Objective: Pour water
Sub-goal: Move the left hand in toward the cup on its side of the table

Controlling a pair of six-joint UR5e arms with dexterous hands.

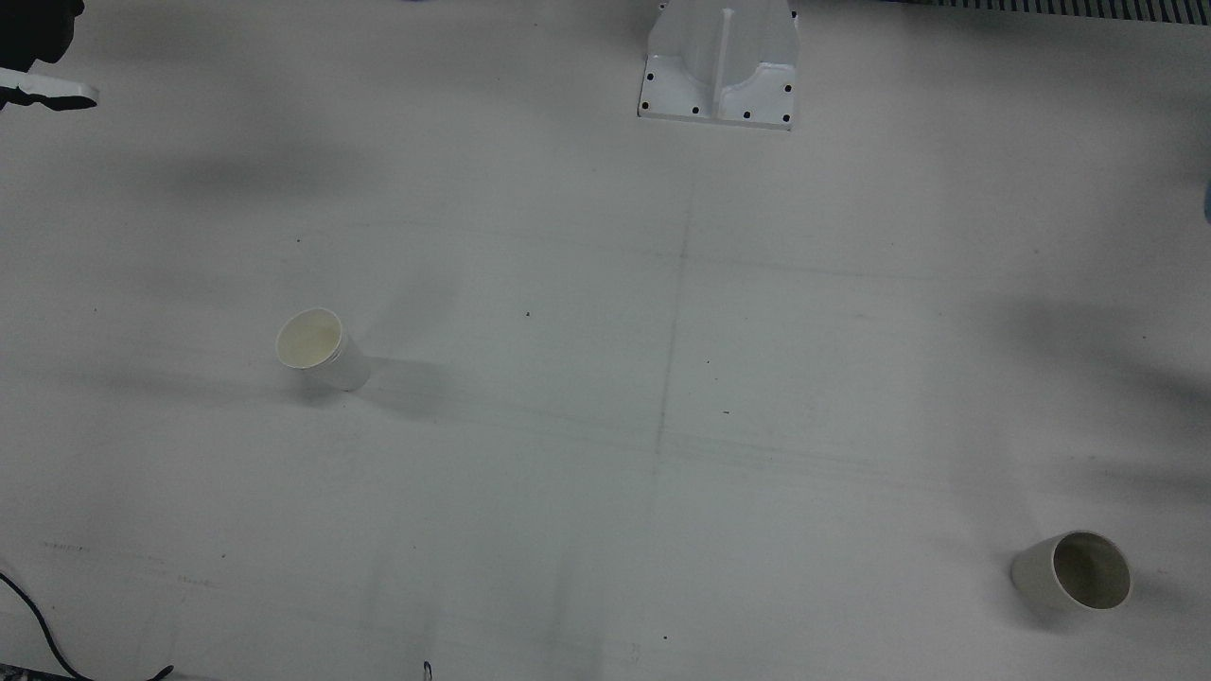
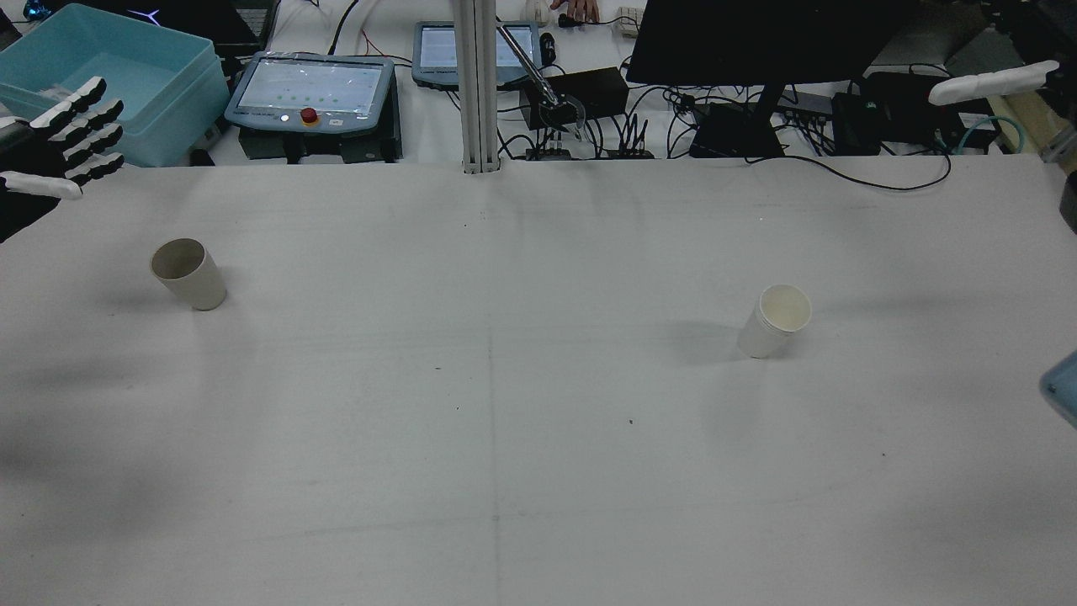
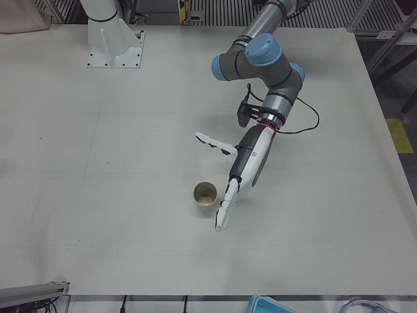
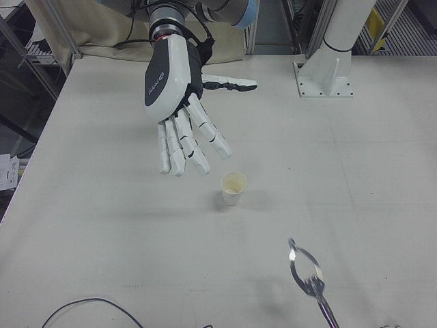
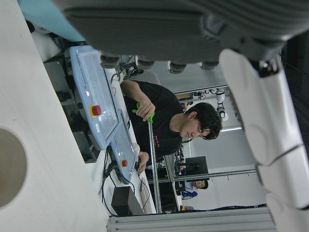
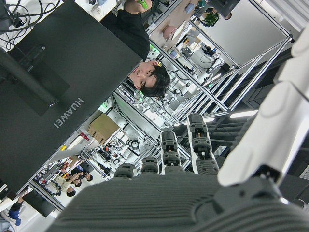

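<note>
Two paper cups stand upright and far apart on the white table. The beige cup [image 1: 1074, 570] [image 2: 188, 273] [image 3: 204, 193] is on my left arm's half; its rim shows at the edge of the left hand view [image 5: 7, 166]. My left hand [image 3: 238, 176] [image 2: 67, 139] hovers open just beside it, fingers stretched out, not touching. The white cup [image 1: 322, 350] [image 2: 774, 320] [image 4: 233, 186], yellowish inside, is on the right half. My right hand [image 4: 181, 102] [image 1: 38, 85] hangs open above and behind it, holding nothing.
An arm pedestal [image 1: 719, 61] [image 3: 114, 39] [image 4: 334, 61] is bolted at the robot's side. Past the far edge sit a teal bin [image 2: 109, 76], teach pendants [image 2: 311, 88], a monitor [image 2: 757, 42] and cables. A metal ring tool [image 4: 307, 270] pokes in near the front. People sit behind the table.
</note>
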